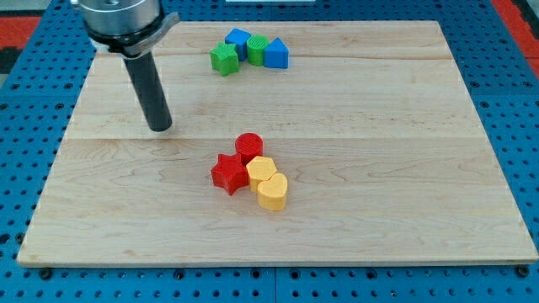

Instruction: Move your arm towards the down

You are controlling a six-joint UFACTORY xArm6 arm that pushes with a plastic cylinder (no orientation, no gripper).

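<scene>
My tip rests on the wooden board at the view's left, well left of and a little above the middle cluster. That cluster holds a red cylinder, a red star, a yellow block and a yellow heart-like block, all touching. Near the view's top sit a green star-like block, a blue block, a green block and a blue triangular block, packed together, to the right of and above my tip.
The board lies on a blue perforated table. The arm's dark rod and metal flange rise out of the view's top left. A red patch shows at the top left corner.
</scene>
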